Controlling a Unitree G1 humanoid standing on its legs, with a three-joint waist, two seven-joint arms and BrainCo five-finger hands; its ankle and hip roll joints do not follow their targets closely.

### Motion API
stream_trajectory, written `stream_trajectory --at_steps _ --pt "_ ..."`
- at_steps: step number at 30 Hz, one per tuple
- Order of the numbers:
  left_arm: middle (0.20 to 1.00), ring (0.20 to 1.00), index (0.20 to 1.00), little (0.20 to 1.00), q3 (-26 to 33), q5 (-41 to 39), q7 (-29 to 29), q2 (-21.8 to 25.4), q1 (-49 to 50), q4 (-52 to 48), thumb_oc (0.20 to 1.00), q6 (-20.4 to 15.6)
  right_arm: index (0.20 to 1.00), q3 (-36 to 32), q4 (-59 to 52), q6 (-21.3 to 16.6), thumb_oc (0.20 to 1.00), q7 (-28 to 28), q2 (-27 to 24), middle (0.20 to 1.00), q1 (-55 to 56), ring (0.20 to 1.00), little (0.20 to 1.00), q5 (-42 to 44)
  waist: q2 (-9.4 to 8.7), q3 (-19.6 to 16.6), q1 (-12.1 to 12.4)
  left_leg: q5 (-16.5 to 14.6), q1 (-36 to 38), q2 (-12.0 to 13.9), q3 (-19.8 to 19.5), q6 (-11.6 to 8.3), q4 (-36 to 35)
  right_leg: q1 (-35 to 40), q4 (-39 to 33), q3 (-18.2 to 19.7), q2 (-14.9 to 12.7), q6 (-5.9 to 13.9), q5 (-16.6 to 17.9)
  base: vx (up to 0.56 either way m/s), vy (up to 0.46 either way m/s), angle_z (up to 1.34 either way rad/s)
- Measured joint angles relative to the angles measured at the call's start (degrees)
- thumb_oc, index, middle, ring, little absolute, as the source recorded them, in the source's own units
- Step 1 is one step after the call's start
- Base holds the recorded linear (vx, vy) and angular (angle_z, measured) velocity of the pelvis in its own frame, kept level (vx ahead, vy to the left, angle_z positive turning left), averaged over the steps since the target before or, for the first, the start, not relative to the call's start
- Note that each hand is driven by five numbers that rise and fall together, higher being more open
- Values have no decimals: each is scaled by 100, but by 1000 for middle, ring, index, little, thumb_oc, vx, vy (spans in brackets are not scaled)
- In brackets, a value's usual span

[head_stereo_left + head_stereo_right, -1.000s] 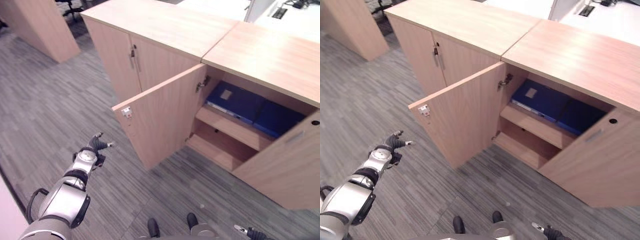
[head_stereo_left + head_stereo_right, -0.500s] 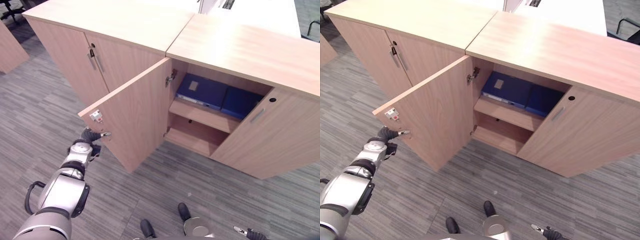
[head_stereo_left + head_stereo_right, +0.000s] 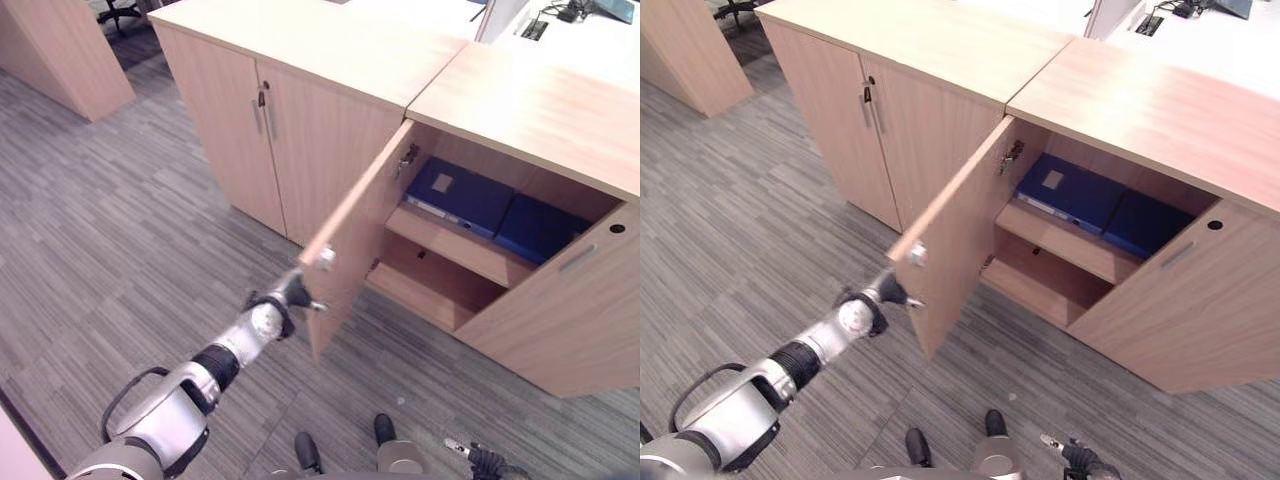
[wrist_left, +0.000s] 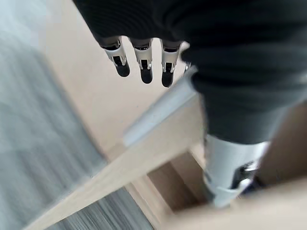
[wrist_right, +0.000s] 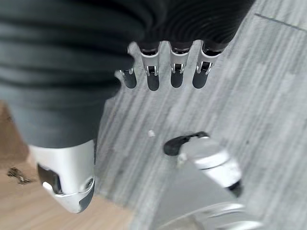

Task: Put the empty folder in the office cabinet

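The left hand (image 3: 283, 298), fingers straight, touches the open cabinet door (image 3: 352, 240) edge. Blue folders (image 3: 462, 193) lie inside at two o'clock. The right hand (image 5: 163, 72) hangs relaxed.

2 blue folders (image 3: 462, 193) seemingly; 2 cabinets (image 3: 300, 60); 2 robot hands (image 3: 283, 296).

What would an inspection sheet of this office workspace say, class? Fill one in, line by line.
Surface: grey striped carpet floor.
Job's things: office cabinet, left door swung wide; two blue folders lie flat on its upper shelf; lower shelf bare.
Clutter: nothing seen.
Robot hands: left robot hand open, at the door's free edge; right robot hand low beside the robot, fingers relaxed, empty.
Cables: black cable on the white desk.
Surroundings: closed neighbouring cabinet; white desk behind.
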Motion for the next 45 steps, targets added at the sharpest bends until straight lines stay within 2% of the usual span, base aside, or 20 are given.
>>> stream_trajectory --at_steps 4,7,9,10,11,13,15,17,19,20,24,27,28,29,31,34,36,39,43,45 --pt "1000 1000 1000 1000 -424 -559 -819 -192 264 -1533 1000 -307 1000 0 255 12 1000 -14 67 1000 -203 1000 1000 8 36 1 -11 9 39 2 -58 11 7 136 -92 -137 18 0 10 4 5 4" --pt "1000 1000 1000 1000 -613 -2286 -1634 -388 366 -2824 1000 -397 1000 6 267 17 1000 -1 65 1000 -261 1000 1000 11 160 -42 -21 6 100 16 -142 7 7 235 -113 -241 55 -8 6 4 14 11" --pt "1000 1000 1000 1000 -591 -2827 -1803 -445 355 -3033 1000 -387 1000 7 267 7 1000 2 66 1000 -297 1000 1000 12 231 -70 -6 4 122 16 -147 3 6 264 -115 -248 63 -9 5 0 0 0" --pt "1000 1000 1000 1000 -554 -3767 -2026 -429 410 -3271 1000 -231 1000 76 257 13 1000 25 71 1000 -312 1000 1000 10 299 -80 -11 -11 179 18 -146 -18 0 299 -117 -252 62 -14 -2 0 0 0" --pt "1000 1000 1000 1000 -554 -3767 -2026 -429 410 -3271 1000 -231 1000 76 257 13 1000 25 71 1000 -312 1000 1000 10 299 -80 -11 -11 179 18 -146 -18 0 299 -117 -252 62 -14 -2 -12 7 -5" --pt "1000 1000 1000 1000 -518 -4896 -2278 -417 475 -3329 1000 -52 1000 110 260 29 1000 61 74 1000 -257 1000 1000 5 371 -91 -2 -85 211 23 -141 -114 -50 302 -110 -248 26 10 -52 -10 -1 -6" --pt "1000 1000 1000 1000 -509 -5253 -2349 -423 509 -3325 1000 46 1000 113 265 34 1000 96 75 1000 -202 1000 1000 5 420 -85 -10 -83 210 23 -143 -118 -51 284 -110 -237 28 16 -60 -10 -5 -2" --pt "1000 1000 1000 1000 -132 -5963 -2486 -605 1031 -3039 1000 161 1000 193 302 49 1000 120 83 1000 -82 1000 1000 0 427 -88 -30 -80 231 37 -148 -121 -50 290 -76 -217 50 8 -59 -7 -5 -3" --pt "1000 1000 1000 1000 157 -6289 -2503 -461 1599 -2675 1000 298 1000 215 310 116 1000 121 83 1000 35 1000 1000 -1 398 -80 -16 -74 233 60 -154 -127 -50 298 -70 -228 73 -39 -48 -12 -15 2" --pt "1000 1000 1000 1000 618 -6388 -2497 -241 2145 -2368 1000 281 1000 216 304 116 1000 128 82 1000 73 1000 1000 -2 387 -78 -3 -70 241 77 -180 -122 -48 356 -77 -267 89 -44 -49 -21 -24 7" --pt "1000 1000 1000 1000 1781 -6207 -2156 522 2960 -1240 1000 213 1000 33 315 154 1000 205 54 1000 65 1000 1000 3 353 -79 177 -32 272 108 -265 -101 -1 417 -72 -396 108 -61 -57 -25 -19 14" --pt "1000 1000 1000 1000 1892 -4829 -1817 1099 3060 -682 1000 191 1000 45 211 121 1000 242 87 1000 -39 1000 1000 7 327 -84 236 -9 309 109 -287 -96 1 402 46 -521 88 -96 -89 -27 -45 7" --pt "1000 1000 1000 1000 2117 -4215 -1722 1049 3152 -421 1000 153 1000 48 197 122 1000 266 92 1000 -79 1000 1000 8 323 -87 275 -9 324 110 -283 -96 2 402 61 -569 83 -95 -90 -59 -99 2" --pt "1000 1000 1000 1000 2625 -3515 -1528 637 3104 951 1000 -31 1000 55 243 141 1000 275 105 1000 -162 1000 1000 9 321 -104 328 -11 347 121 -281 -98 2 403 95 -613 72 -77 -115 -40 -81 -4" --pt "1000 1000 1000 1000 3317 -3100 -1250 -2 2827 3089 1000 -38 1000 49 257 113 1000 271 236 1000 -183 1000 1000 8 281 -141 314 -25 391 149 -208 -118 1 406 88 -636 83 -118 -162 -27 -154 -14" --pt "1000 1000 1000 1000 3589 -2274 -988 -563 2816 5031 1000 28 1000 57 670 138 1000 288 465 1000 -229 1000 1000 -2 181 -215 394 -68 446 254 -22 -203 2 396 131 -1138 -80 -155 -209 15 -202 -33" --pt "1000 1000 1000 1000 3613 -1807 -773 -666 3118 5010 1000 76 1000 57 726 157 1000 273 496 1000 -112 1000 1000 -5 151 -273 411 -74 483 343 17 -296 2 402 124 -1180 -49 -134 -177 28 -166 -19" --pt "1000 1000 1000 1000 3563 -1308 -479 -640 3294 4462 1000 66 1000 56 713 154 1000 254 444 1000 15 1000 1000 -5 229 -396 465 -48 496 532 23 -432 5 441 50 -1202 154 -261 -147 25 -276 -9" --pt "1000 1000 1000 1000 4082 -2014 -372 -817 3420 3637 1000 -223 1000 -14 699 91 1000 190 349 1000 97 1000 1000 19 359 -583 540 -74 480 873 -136 -612 254 771 -329 -1272 528 -481 -93 -20 -349 4" --pt "1000 1000 1000 1000 4345 -2461 -296 -952 3425 3419 1000 -346 1000 -20 708 69 1000 152 347 1000 195 1000 1000 195 364 -590 705 -93 424 1041 -186 -644 444 829 -362 -1292 704 -598 -128 -41 -273 9"
